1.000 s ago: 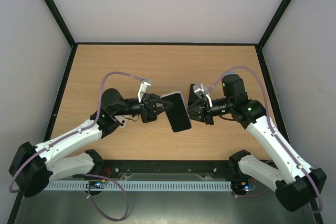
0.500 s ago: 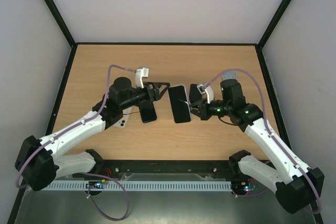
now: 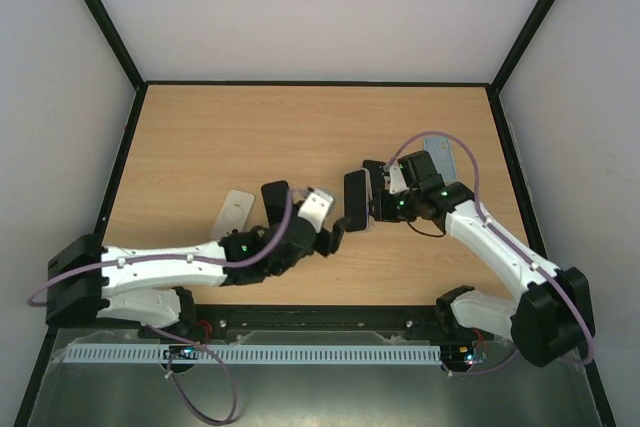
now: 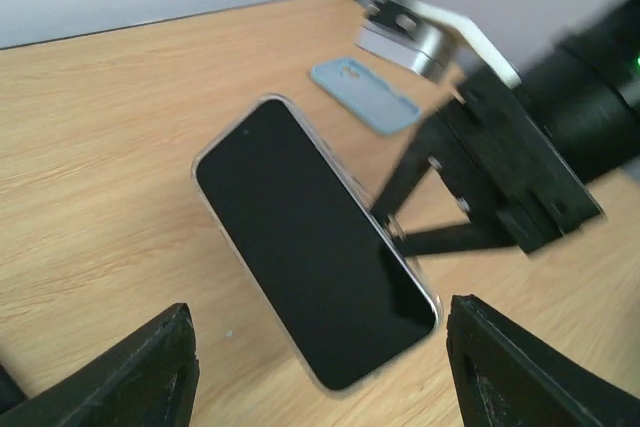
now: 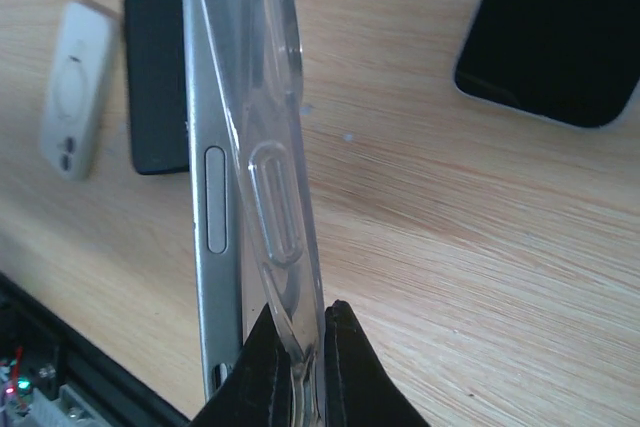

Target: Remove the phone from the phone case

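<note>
The left end effector (image 4: 320,377) hangs wide open over the wooden counter (image 3: 300,127), with nothing in it, just beside the phone (image 4: 300,277). The right end effector (image 5: 300,322) pinches the clear phone case (image 5: 275,147) tight, holding the phone inside it up off the counter.

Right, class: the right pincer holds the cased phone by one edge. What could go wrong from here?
The right pincer pinches only the rim of the clear case, so the phone could slip and drop onto the table. The open left pincer sits close by; closing off-centre might knock it loose.
</note>
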Action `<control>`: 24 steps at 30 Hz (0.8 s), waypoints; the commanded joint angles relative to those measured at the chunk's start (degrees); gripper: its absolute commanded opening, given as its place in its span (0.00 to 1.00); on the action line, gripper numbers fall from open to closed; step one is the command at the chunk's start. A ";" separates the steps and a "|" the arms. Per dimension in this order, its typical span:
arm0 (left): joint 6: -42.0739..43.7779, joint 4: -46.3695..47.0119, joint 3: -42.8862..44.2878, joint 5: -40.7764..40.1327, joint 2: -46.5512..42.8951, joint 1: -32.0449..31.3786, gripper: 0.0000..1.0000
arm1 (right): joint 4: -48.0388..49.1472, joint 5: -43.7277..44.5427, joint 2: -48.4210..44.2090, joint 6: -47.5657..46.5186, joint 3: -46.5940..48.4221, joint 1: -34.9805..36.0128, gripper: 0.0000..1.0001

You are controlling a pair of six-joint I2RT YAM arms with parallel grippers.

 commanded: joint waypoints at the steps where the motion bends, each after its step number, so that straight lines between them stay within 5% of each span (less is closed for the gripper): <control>1: 10.68 4.59 -1.72 -13.97 4.59 -6.12 0.69 | -0.97 2.23 3.66 1.71 2.53 -0.13 0.02; 11: 13.89 8.03 4.21 -17.03 19.54 -8.59 0.72 | -0.51 3.06 6.22 1.98 3.35 -0.14 0.02; 24: 15.87 8.06 9.01 -15.43 26.82 -8.53 0.71 | -0.18 1.89 5.75 2.25 3.04 -0.22 0.02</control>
